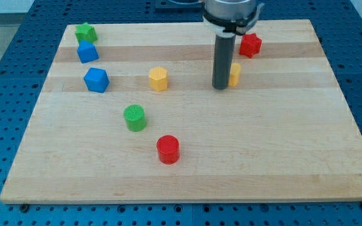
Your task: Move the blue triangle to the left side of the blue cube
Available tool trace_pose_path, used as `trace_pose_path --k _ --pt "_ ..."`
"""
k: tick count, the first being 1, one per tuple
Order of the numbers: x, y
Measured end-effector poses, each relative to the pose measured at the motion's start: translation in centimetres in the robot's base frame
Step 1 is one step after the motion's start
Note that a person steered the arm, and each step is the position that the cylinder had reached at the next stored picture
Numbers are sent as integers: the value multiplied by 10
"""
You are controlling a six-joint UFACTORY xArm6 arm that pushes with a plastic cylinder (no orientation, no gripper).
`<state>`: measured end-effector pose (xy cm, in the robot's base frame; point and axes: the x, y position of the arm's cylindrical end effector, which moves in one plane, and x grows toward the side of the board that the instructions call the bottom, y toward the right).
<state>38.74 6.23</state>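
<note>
The blue triangle (87,51) lies near the board's top left, just below a green star (85,31). The blue cube (96,80) lies a little below the triangle and slightly to its right, with a small gap between them. My tip (220,86) rests on the board far to the right of both blue blocks, right of the centre. It stands close against the left side of a yellow block (235,74), which the rod partly hides.
A yellow hexagon (158,79) lies between the blue cube and my tip. A red star (251,44) sits above and right of the tip. A green cylinder (134,117) and a red cylinder (168,149) lie lower, left of centre. The wooden board (281,157) rests on a blue perforated table.
</note>
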Motion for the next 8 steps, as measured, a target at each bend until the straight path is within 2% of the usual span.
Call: trace_pose_path --k 3,5,6,7,8 --pt "-150 -189" --pt "-133 -296" --pt "-86 -303" --pt "-73 -324" --pt "-83 -291"
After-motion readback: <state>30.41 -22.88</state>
